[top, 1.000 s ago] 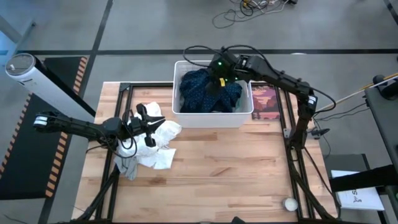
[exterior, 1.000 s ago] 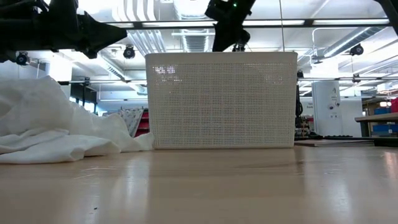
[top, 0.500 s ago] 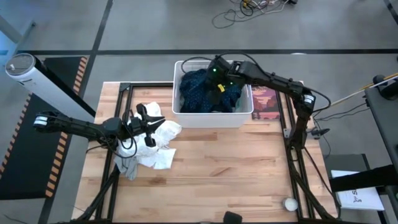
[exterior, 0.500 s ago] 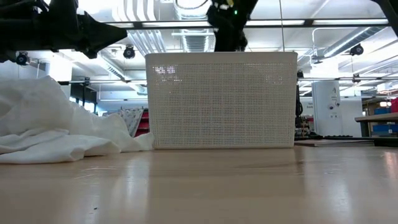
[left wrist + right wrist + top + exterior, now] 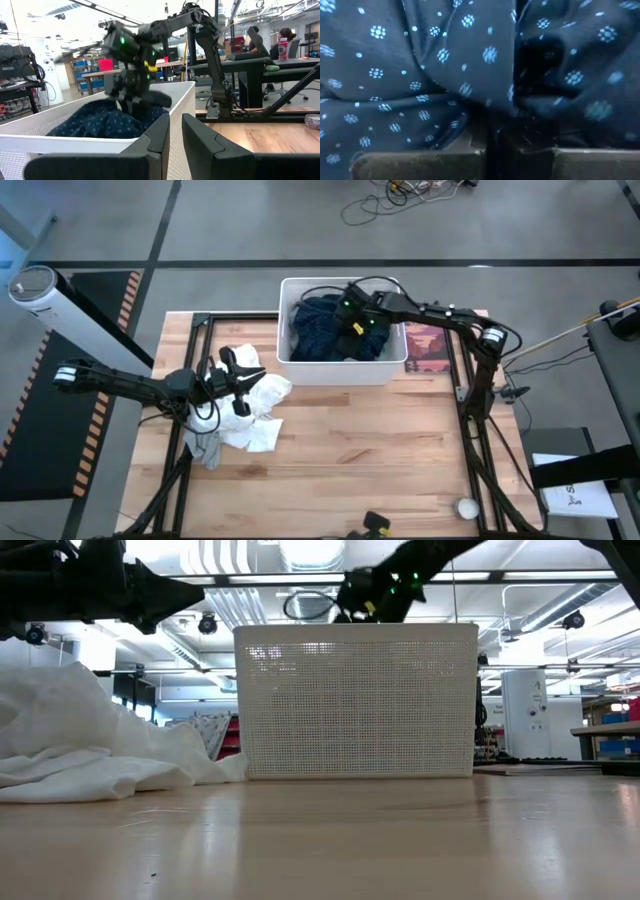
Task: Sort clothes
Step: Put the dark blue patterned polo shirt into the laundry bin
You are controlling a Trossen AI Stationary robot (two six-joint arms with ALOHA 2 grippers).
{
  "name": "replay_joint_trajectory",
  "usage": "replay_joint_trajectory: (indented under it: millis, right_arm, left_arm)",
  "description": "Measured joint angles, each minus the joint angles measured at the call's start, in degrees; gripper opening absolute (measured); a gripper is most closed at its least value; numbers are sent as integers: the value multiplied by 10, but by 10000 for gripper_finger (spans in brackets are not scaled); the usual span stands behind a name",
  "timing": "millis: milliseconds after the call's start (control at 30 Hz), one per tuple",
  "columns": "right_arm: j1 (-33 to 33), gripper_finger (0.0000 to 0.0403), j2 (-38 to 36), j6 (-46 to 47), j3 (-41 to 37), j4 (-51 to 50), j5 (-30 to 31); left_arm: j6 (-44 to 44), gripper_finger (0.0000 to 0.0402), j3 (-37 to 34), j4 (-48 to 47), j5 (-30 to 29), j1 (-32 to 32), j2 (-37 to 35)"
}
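A dark navy dotted garment (image 5: 325,330) fills the white plastic basket (image 5: 340,373) at the table's far middle. My right gripper (image 5: 353,323) reaches down into the basket and is shut in that garment; the basket wall (image 5: 355,700) hides its fingers in the low view. A heap of white clothes (image 5: 255,415) lies on the table at the left, with a grey piece (image 5: 208,448) at its near edge. My left gripper (image 5: 243,380) hovers above the heap, about level, its fingers (image 5: 160,135) almost together with nothing between them. My right gripper comes slanting down from the table's far right side into the navy garment. A fold of the cloth (image 5: 490,95) runs down into the closed fingertips; how many layers it has, I cannot tell. The garment lies slack in the basket.
A dark red printed sheet (image 5: 428,345) lies on the table to the right of the basket. A small round thing (image 5: 466,507) sits near the table's near right corner. Bare wood (image 5: 370,450) stretches in front of the basket. Beyond the table a person (image 5: 287,40) sits at a desk.
My right gripper has sunk from above the basket's far rim down into the basket, onto the navy garment, tipping away from straight down. The white heap lies as before.
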Motion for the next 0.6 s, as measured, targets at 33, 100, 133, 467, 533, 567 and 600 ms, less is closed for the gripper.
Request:
replay_joint_trajectory:
  millis: [33,100,133,467,533,567,600]
  right_arm:
    - [-3,2,0,3,-12,4,-5]
    - [-10,1,0,8,-33,14,-19]
    - [-13,1,-1,10,-44,26,-27]
    - [-28,0,-2,36,-104,74,-52]
    - [-28,0,-2,40,-105,76,-52]
    - [-28,0,-2,43,-105,77,-52]
    - [-28,0,-2,46,-105,78,-52]
  left_arm:
    - [0,38,0,0,0,0,0]
    - [0,38,0,0,0,0,0]
    - [0,38,0,0,0,0,0]
    - [0,38,0,1,0,0,0]
    - [0,38,0,1,0,0,0]
    - [0,38,0,1,0,0,0]
    - [0,38,0,1,0,0,0]
